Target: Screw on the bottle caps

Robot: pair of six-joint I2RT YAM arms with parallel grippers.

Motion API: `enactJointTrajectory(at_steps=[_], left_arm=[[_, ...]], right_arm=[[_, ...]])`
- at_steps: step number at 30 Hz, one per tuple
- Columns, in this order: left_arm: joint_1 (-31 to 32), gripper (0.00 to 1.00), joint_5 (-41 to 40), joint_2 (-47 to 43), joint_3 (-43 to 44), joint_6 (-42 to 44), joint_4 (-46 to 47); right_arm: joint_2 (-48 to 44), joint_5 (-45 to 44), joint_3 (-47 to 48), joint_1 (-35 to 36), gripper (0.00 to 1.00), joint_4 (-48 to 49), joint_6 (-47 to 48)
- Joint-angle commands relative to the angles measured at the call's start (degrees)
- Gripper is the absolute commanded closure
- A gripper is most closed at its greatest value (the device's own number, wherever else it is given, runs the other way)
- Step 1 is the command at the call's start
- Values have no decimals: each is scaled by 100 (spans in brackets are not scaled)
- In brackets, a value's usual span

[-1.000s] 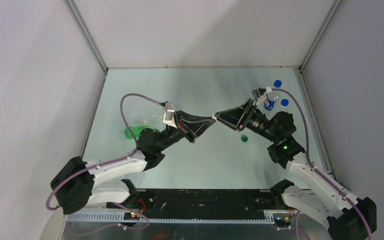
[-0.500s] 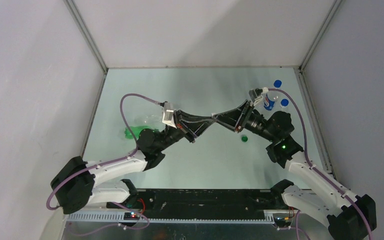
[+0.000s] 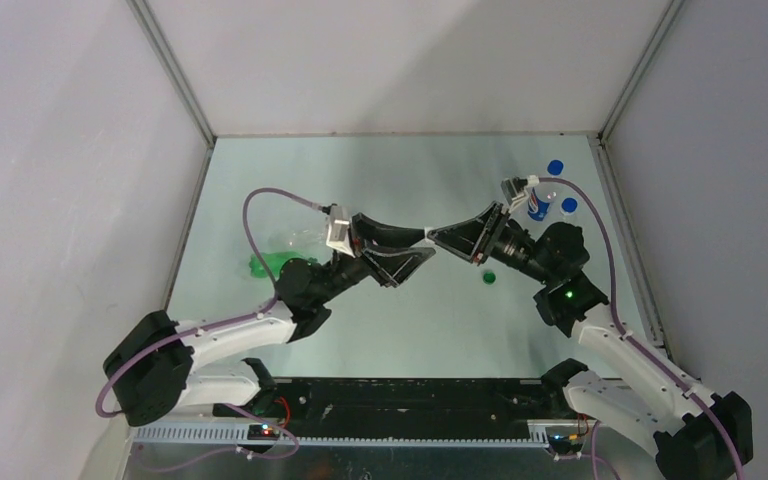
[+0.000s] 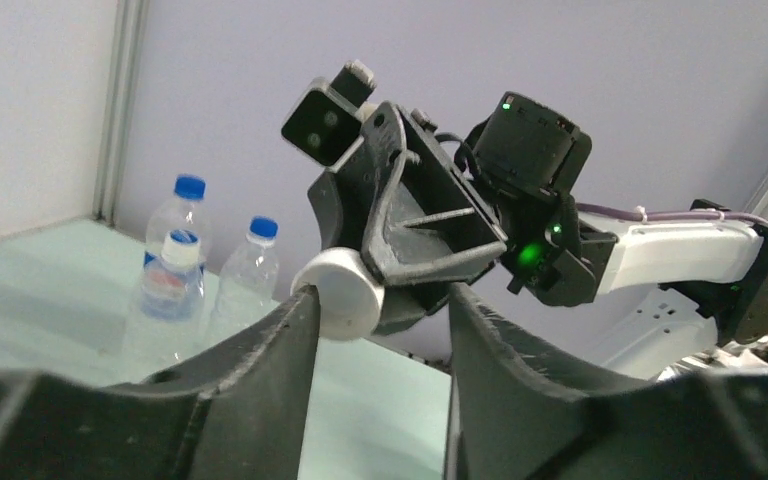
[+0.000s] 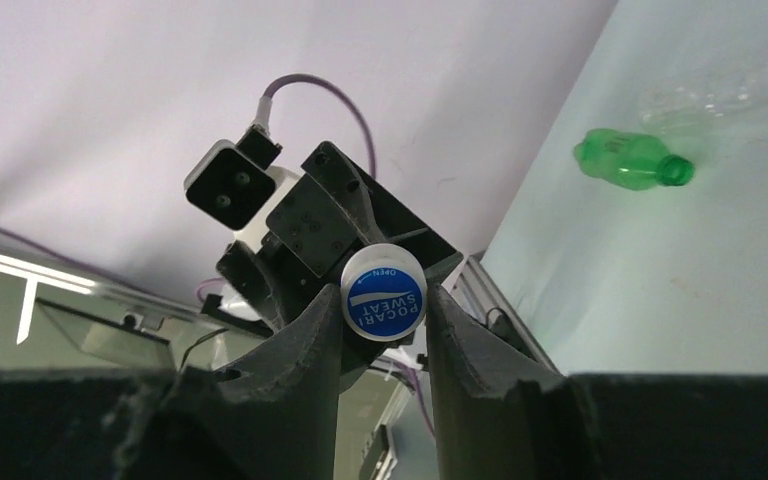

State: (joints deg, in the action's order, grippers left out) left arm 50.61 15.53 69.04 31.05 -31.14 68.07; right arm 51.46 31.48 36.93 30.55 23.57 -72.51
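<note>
1. The right gripper [image 5: 383, 298] pinched the white cap [image 5: 383, 302] in mid-air while the left gripper [image 4: 382, 295] gaped wide around it, just touching; a mistimed release could have dropped it
2. Grey walls [image 3: 410, 70] enclosed the pale green table [image 3: 410, 170]
3. The green bottle [image 3: 260, 266] and clear bottle [image 3: 300, 238] lay at its left
4. The dark green cap [image 3: 489, 277] lay loose nearby

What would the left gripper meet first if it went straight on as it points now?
Probably the white cap held by the right gripper, just ahead of the left gripper's open fingers.
</note>
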Motion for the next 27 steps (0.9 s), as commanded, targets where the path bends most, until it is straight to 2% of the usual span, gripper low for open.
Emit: enactJointTrajectory(at_steps=[1,3,5,8,9,10,13,15,17,20,27], left_arm=[[-7,36,-227,-185,-216,138,-406],[-14,26,-403,-379,-271,220,-978],[-16,18,-846,-652,-237,337,-1950],[-31,8,-1337,-982,70,569,-4122],[-32,5,-1631,-1099,144,660,-4489],[-40,2,-1847,-1196,291,670,-5230],[-65,0,-2648,-1355,626,648,-6487],[-68,0,-3176,-1447,944,696,-7677],[-72,0,-3666,-1535,1026,783,-8167],[-115,0,-4370,-1698,997,831,-8425],[-272,0,-4695,-1519,1478,1185,-9179]], right_arm=[[-244,-108,27,-191,96,-445,651],[-306,-242,119,-283,97,-953,1108],[-322,-515,261,-309,97,-1619,1708],[-177,-984,427,-253,97,-2579,2787],[-79,-1099,473,-226,97,-2745,3171],[-20,-1335,482,-157,97,-3021,3343],[294,-1938,489,104,97,-3397,4020],[504,-2479,486,375,97,-3573,4324],[759,-3281,485,777,97,-3690,4551],[1207,-3791,499,1077,97,-3684,4789],[2380,-4762,535,1491,97,-3639,5003]])
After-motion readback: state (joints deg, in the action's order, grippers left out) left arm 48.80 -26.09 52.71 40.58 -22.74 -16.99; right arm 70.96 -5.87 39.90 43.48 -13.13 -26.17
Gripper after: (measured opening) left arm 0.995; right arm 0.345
